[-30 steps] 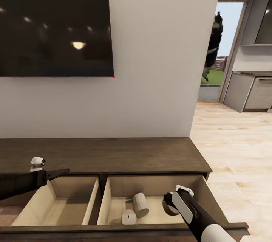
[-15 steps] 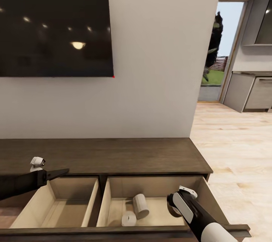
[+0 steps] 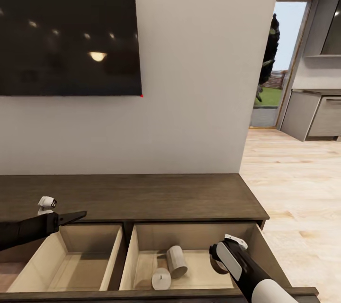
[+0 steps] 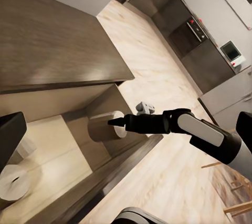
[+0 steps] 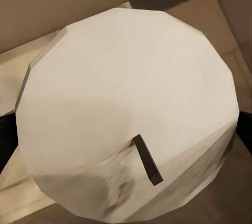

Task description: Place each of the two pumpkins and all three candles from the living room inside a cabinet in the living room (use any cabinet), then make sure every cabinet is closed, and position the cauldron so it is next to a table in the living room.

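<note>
Right pincer (image 3: 215, 258) inside the open right drawer of the cabinet (image 3: 142, 196), clenched on a candle (image 5: 126, 113). Two candles (image 3: 176, 260) lie in that drawer. Left pincer (image 3: 78, 216): state unclear.

Even, soft indoor light, fairly bright. Daylight glows through the doorway (image 3: 279, 64). The dark TV (image 3: 68, 40) mirrors ceiling lamps as small glare spots. Drawer (image 3: 189, 255) shadows are faint. Renders are sharp; the candle (image 5: 126, 113) close-up looks faceted.

Plain pale wall (image 3: 199, 104) carrying a dark wall-mounted screen (image 3: 68, 40). Light wood plank floor (image 3: 293, 175). Bright doorway (image 3: 277, 61) at right; grey kitchen units (image 3: 317, 113) beyond.
</note>
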You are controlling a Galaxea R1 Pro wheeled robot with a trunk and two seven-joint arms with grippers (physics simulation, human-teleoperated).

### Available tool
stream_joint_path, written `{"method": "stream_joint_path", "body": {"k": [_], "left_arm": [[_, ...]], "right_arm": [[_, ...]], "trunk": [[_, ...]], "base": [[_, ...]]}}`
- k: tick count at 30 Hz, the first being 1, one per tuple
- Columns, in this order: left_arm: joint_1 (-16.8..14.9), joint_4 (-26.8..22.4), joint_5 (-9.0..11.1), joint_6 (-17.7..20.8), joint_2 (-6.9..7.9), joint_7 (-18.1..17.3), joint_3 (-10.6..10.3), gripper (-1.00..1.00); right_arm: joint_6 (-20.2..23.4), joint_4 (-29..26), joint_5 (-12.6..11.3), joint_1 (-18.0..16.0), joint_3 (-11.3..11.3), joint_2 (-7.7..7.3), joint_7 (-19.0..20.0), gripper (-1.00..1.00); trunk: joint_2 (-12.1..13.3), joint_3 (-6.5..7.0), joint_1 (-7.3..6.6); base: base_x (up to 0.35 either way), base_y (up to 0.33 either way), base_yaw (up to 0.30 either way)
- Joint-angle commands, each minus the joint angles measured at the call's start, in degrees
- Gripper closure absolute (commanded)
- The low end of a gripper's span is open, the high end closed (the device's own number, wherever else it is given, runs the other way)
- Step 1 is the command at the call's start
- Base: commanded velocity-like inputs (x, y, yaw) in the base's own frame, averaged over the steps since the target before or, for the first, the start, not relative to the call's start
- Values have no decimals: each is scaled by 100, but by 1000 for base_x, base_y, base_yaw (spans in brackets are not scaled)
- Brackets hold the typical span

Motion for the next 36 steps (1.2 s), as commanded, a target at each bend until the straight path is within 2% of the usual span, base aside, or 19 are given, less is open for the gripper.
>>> {"method": "stream_joint_path", "body": {"k": [1, 6, 12, 17, 27, 35, 36], "left_arm": [[0, 0, 0, 0, 0, -2, -1, -100], [0, 0, 0, 0, 0, -48, 0, -100], [1, 0, -15, 0, 0, -260, 5, -100], [0, 0, -22, 0, 0, -279, 3, -100], [0, 0, -25, 0, 0, -281, 6, -100], [0, 0, -26, 0, 0, -281, 6, -100], [0, 0, -26, 0, 0, -283, 6, -100]], "right_arm": [[0, 6, 5, -11, 2, 3, -1, 100], [-3, 108, 4, -65, 5, 21, -1, 100], [-5, 182, 8, -80, 5, 41, -1, 100], [-3, 186, 8, -81, 5, 41, -1, 100], [1, 187, 8, -81, 5, 43, -1, 100], [1, 192, 8, -81, 5, 43, -1, 100], [1, 193, 8, -81, 5, 43, -1, -100]], "trunk": [[0, 0, 0], [0, 0, 0], [-241, -108, 132], [-321, -144, 176], [-722, -323, 395], [-722, -323, 395], [-722, -323, 395]], "base": [[0, 0, 0], [0, 0, 0], [0, 0, 0], [0, 0, 0], [0, 0, 0], [0, 0, 0], [0, 0, 0]]}}
